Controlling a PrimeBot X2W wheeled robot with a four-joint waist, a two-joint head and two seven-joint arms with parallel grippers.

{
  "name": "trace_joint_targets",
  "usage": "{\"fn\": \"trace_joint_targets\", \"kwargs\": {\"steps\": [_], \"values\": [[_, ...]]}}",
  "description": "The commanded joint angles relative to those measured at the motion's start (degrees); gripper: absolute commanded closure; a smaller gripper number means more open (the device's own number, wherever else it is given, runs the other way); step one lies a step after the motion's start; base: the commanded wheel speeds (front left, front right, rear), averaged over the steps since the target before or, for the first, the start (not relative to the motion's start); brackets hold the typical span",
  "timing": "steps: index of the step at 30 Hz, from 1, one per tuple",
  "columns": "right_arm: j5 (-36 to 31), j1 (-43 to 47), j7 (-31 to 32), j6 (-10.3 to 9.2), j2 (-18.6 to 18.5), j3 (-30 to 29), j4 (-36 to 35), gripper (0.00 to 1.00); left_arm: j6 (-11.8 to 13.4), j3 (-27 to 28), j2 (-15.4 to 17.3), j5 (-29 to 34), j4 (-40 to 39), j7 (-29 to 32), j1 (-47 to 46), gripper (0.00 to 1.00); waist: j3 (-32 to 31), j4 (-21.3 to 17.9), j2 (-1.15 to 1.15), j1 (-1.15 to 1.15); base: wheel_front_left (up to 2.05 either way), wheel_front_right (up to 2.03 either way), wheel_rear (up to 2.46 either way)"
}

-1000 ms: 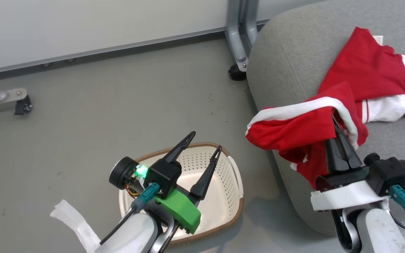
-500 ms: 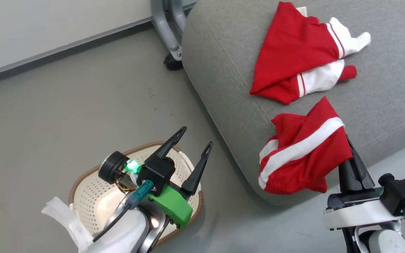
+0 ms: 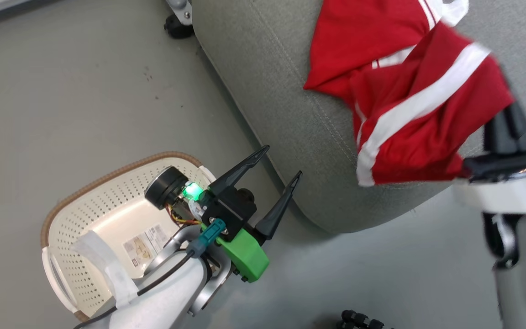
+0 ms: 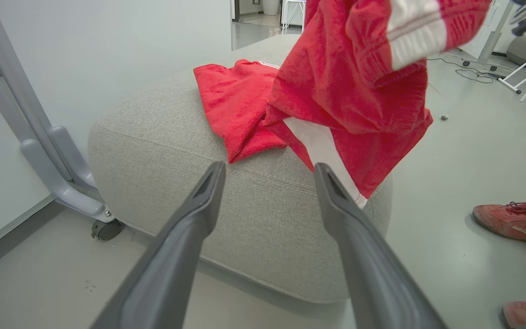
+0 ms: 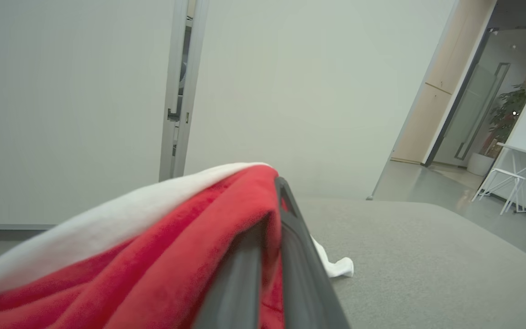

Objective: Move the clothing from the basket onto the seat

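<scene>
The right gripper [image 3: 505, 123], jaws clamped on a bright red garment [image 3: 427, 128] with a broad white stripe, holds it crumpled at upper right over the grey seat [image 3: 267, 91], partly covering a second red-and-white garment [image 3: 336, 45] lying there. At lower centre the left gripper [image 3: 283, 160], jaws gaping and holding nothing, hovers near the cream basket [image 3: 89, 214].

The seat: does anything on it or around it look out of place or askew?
Nothing looks damaged. One red garment lies crumpled on the seat. A second garment hangs bunched from the shut right gripper near the seat's edge, not yet laid down. The basket on the floor shows no clothing in its visible part.
</scene>
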Motion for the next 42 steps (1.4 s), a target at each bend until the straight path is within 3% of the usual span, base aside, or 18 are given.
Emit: {"fn": "trace_joint_targets", "kwargs": {"steps": [1,8,11,15,16,17,18,19,20,25,29,37,42], "values": [[-0.5,-3.4,-0.2,-0.08,-1.5,-1.1,-0.5,1.00,-0.2,0.0,0.1,0.3,-0.4,0.2,-1.3,0.00,7.6,4.0,0.00,-0.01,0.00,0.00,0.00],[-1.8,-19.9,-0.2,-0.08,-12.9,-9.5,4.0,1.00,-0.4,-0.6,0.6,2.1,-1.5,-1.2,-3.7,0.00,16.2,9.4,0.00,-0.01,0.00,0.00,0.00],[-2.0,-24.8,-0.2,-0.08,-15.4,-12.8,7.3,1.00,-1.0,-1.2,0.9,2.8,-1.7,-1.5,-4.7,0.00,18.4,10.7,0.00,-0.01,0.00,0.00,0.00],[-1.9,-29.2,-0.2,-0.07,-15.2,-17.2,13.7,1.00,-2.3,-2.4,0.9,4.4,-2.2,-2.6,-7.0,0.00,20.6,12.2,0.00,-0.01,0.00,0.00,0.00],[-2.3,-30.0,-0.2,-0.08,-15.3,-17.9,15.7,0.91,-2.5,-2.5,0.8,4.8,-2.1,-2.7,-7.6,0.00,21.1,12.5,0.00,-0.01,0.00,0.00,0.00],[-2.9,-30.2,-0.2,-0.08,-14.2,-18.8,17.3,0.64,-2.6,-2.7,0.5,5.1,-2.0,-2.9,-8.2,0.00,21.4,12.8,0.00,-0.01,0.00,0.00,0.00],[-3.2,-30.3,-0.2,-0.08,-13.1,-19.5,18.3,0.49,-2.7,-2.8,0.3,5.3,-1.9,-3.0,-8.6,0.00,21.6,12.9,0.00,-0.01,0.00,0.00,0.00],[-3.9,-30.2,-0.2,-0.08,-11.8,-21.1,19.3,0.06,-2.8,-3.0,0.1,5.5,-1.8,-3.3,-9.0,0.00,21.8,13.1,0.00,-0.01,0.00,0.00,0.00],[-4.8,-29.9,-0.2,-0.08,-10.8,-22.3,19.7,0.00,-2.9,-3.0,0.1,5.5,-1.6,-3.3,-9.2,0.00,22.0,13.2,0.00,-0.01,0.00,0.00,0.00],[-9.4,-24.5,-0.2,-0.08,-2.3,-28.2,17.6,0.00,-2.3,-3.1,0.2,5.4,-0.8,-4.5,-9.1,0.00,21.7,13.0,0.00,-0.01,0.00,0.00,0.00],[-9.3,-17.3,-0.2,-0.09,2.1,-27.2,14.1,0.00,-1.9,-2.2,-0.1,3.8,-0.4,-6.9,-7.5,0.00,20.2,12.1,0.00,-0.01,0.00,0.00,0.00],[3.2,-1.7,-0.2,-0.08,3.1,-10.0,10.7,0.00,0.4,0.9,-1.8,-0.1,1.8,-10.5,-3.9,0.00,13.9,11.5,0.00,-0.01,0.00,0.00,0.00],[5.5,3.4,-0.2,-0.08,3.1,1.9,7.6,0.00,2.4,5.1,-3.8,-3.2,3.5,-11.7,0.0,0.00,8.3,14.1,0.00,-0.01,0.00,0.00,0.00]]}}
